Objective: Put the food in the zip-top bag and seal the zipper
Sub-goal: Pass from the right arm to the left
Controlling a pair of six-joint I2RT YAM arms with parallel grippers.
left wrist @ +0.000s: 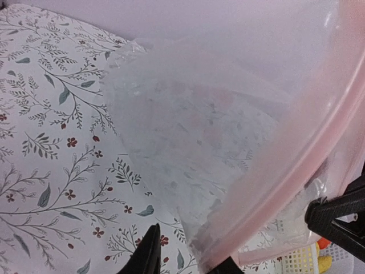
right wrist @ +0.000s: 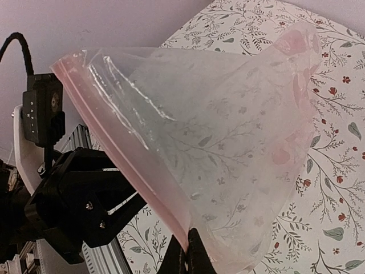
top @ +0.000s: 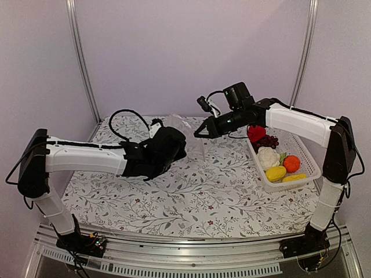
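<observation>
- Holds the zip-top bag (right wrist: 228, 131) up in the air with the right hand (right wrist: 188, 254), which is pinched tight on the pink zipper (right wrist: 114, 137) at the mouth's edge; lets the rest of the bag fan out beyond the fingertips.
- Has the left hand (left wrist: 185, 260) at the same mouth from the opposite side, part-way spread, with the zipper edge between the fingers; shows a gap beside one finger, so no firm pinch can be read there.
- Keeps all the food outside the bag: red pepper (top: 255, 132), grape bunch (top: 268, 141), cauliflower (top: 268, 156), lemon-like piece (top: 275, 172), orange piece (top: 291, 163) and banana (top: 294, 178), all in the white basket (top: 313, 168), below and behind the right hand's wrist and well apart from the left hand.
- Shows nothing inside the bag, only the flower print of the table (top: 203, 191) through the plastic.
- Reads, as a judgement, as an early stage: the mouth taken for spreading, nothing loaded.
- Leaves to do: opening the mouth, putting six pieces in, and pressing the strip shut.
</observation>
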